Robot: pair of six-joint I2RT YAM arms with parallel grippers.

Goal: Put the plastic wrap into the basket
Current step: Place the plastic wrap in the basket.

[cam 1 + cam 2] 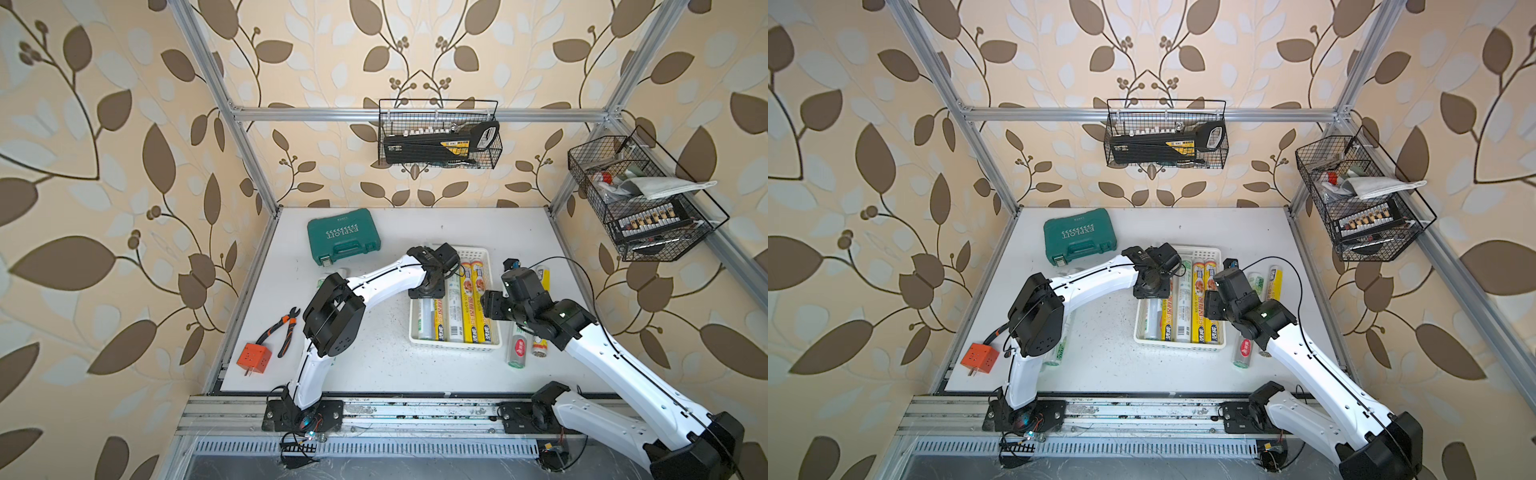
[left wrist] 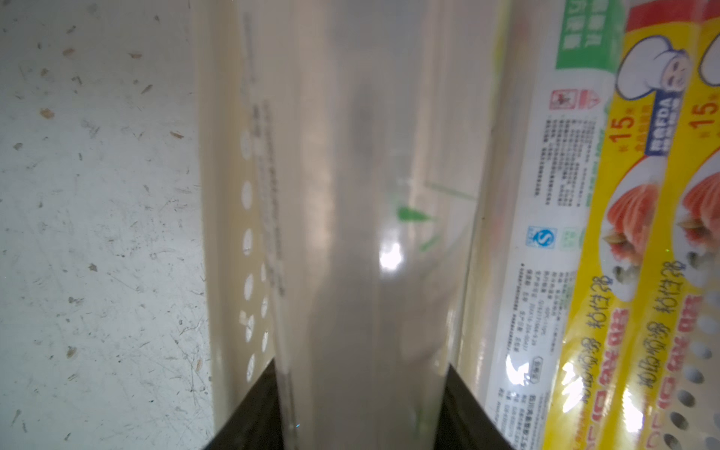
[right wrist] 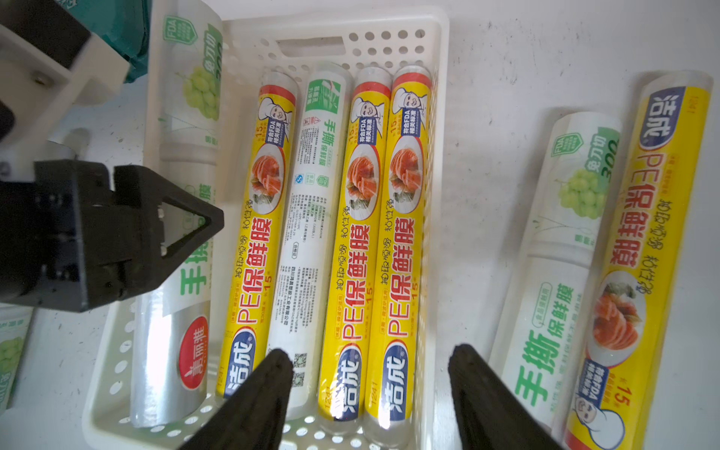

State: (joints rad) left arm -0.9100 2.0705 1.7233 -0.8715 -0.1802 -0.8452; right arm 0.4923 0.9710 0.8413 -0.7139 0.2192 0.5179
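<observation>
Three plastic wrap rolls are lying outside: a grape-printed roll (image 3: pixel 557 253) and a yellow-labelled roll (image 3: pixel 643 233) just beside the white lattice basket (image 3: pixel 335 23), and another roll (image 1: pixel 1060 351) by the left arm. The right gripper (image 3: pixel 370 352) is hovering empty, jaws apart, over four basketed rolls (image 3: pixel 350 241). The left gripper (image 2: pixel 361 366) is clamping a silvery-white fifth roll (image 3: pixel 167 350), its near end inside.

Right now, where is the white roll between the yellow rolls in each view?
In a top view: white roll, middle of the basket, lengthwise.
In a top view: same place.
Left wrist, between the blurred near roll and the yellow pair.
Right wrist, between a single yellow roll and the yellow pair.
Shared landmark: that touching yellow pair.
</observation>
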